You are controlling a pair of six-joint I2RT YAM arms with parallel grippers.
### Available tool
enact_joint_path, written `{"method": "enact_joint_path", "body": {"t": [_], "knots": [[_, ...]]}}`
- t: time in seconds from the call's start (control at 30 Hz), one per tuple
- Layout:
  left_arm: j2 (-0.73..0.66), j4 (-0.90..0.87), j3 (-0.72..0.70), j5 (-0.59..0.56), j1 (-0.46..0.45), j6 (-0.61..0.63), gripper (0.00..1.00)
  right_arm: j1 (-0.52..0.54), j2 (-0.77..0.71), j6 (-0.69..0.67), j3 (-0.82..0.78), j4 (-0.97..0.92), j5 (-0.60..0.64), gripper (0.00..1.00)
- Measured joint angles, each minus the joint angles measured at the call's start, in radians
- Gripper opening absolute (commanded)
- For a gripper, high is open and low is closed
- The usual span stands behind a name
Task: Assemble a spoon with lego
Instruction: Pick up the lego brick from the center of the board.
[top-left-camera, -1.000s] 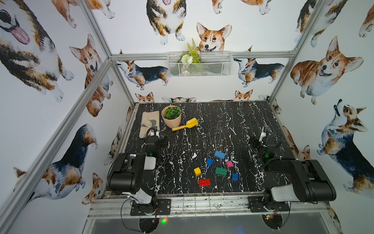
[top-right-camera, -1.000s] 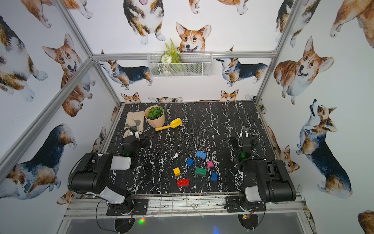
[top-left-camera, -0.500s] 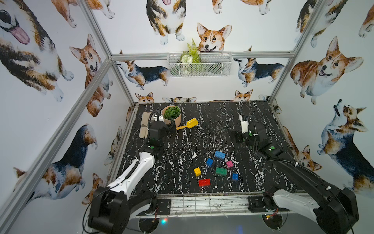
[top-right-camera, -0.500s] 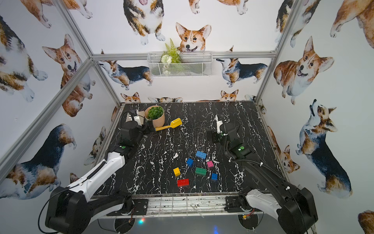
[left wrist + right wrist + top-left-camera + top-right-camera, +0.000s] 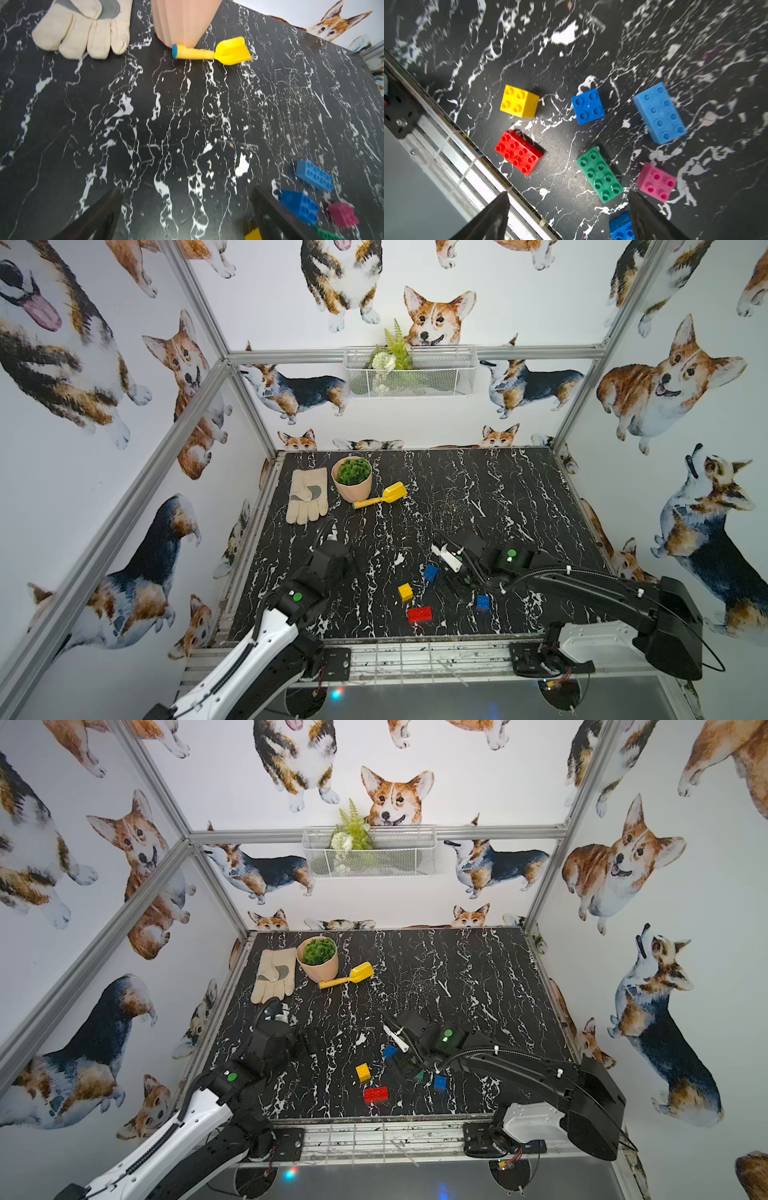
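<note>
The lego lies as separate bricks near the table's front; no spoon is in view. The right wrist view shows yellow [image 5: 519,101], red [image 5: 519,152], green [image 5: 600,173], pink [image 5: 656,181], light blue [image 5: 659,113] and two dark blue bricks [image 5: 587,106] [image 5: 620,227]. In a top view I see yellow [image 5: 405,591], red [image 5: 419,614] and both dark blue bricks [image 5: 431,572] [image 5: 482,602]. My right gripper [image 5: 569,195] hovers open over the cluster [image 5: 451,576] and hides the other bricks there. My left gripper [image 5: 186,189] is open and empty, left of the bricks [image 5: 349,562].
A cream glove [image 5: 306,495], a pink pot with a green plant [image 5: 353,479] and a yellow toy shovel [image 5: 380,495] sit at the back left. A wire basket [image 5: 409,371] hangs on the back wall. The metal front rail [image 5: 415,655] runs close to the red brick.
The right gripper came forward and down from the back right to over the bricks, covering the green, pink and light blue ones. The left gripper drew back from the pot toward the front.
</note>
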Motion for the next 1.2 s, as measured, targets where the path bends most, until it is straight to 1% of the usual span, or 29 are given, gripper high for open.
{"method": "enact_joint_path", "body": {"t": [0.1,0.2,0.33,0.47,0.6,0.67,0.77,0.83,0.87,1.0,1.2], "knots": [[-0.101,-0.069,-0.026,-0.011,-0.027,-0.036,1.0,0.01,0.068,-0.001,0.017,-0.009,-0.004,0.83],[-0.151,-0.118,-0.034,-0.028,-0.051,-0.054,1.0,0.013,0.13,-0.018,0.047,-0.017,-0.008,0.82],[-0.164,-0.157,-0.034,-0.04,-0.068,-0.06,1.0,0.013,0.217,-0.045,0.093,-0.018,-0.002,0.8],[-0.179,-0.165,-0.034,-0.046,-0.084,-0.057,1.0,0.011,0.294,-0.077,0.14,-0.016,0.004,0.73],[-0.206,-0.173,-0.035,-0.062,-0.11,-0.053,1.0,-0.011,0.364,-0.1,0.171,-0.02,0.024,0.72],[-0.212,-0.181,-0.035,-0.071,-0.122,-0.053,1.0,-0.023,0.381,-0.109,0.179,-0.019,0.028,0.71],[-0.217,-0.19,-0.035,-0.081,-0.132,-0.052,1.0,-0.033,0.404,-0.121,0.193,-0.02,0.034,0.65],[-0.222,-0.194,-0.036,-0.084,-0.139,-0.052,1.0,-0.04,0.414,-0.124,0.202,-0.019,0.034,0.64],[-0.225,-0.195,-0.036,-0.084,-0.142,-0.052,1.0,-0.045,0.418,-0.126,0.206,-0.019,0.032,0.61],[-0.236,-0.196,-0.035,-0.09,-0.155,-0.052,1.0,-0.061,0.436,-0.135,0.225,-0.018,0.037,0.56],[-0.242,-0.203,-0.035,-0.095,-0.172,-0.052,1.0,-0.068,0.441,-0.149,0.251,-0.017,0.048,0.53]]}}
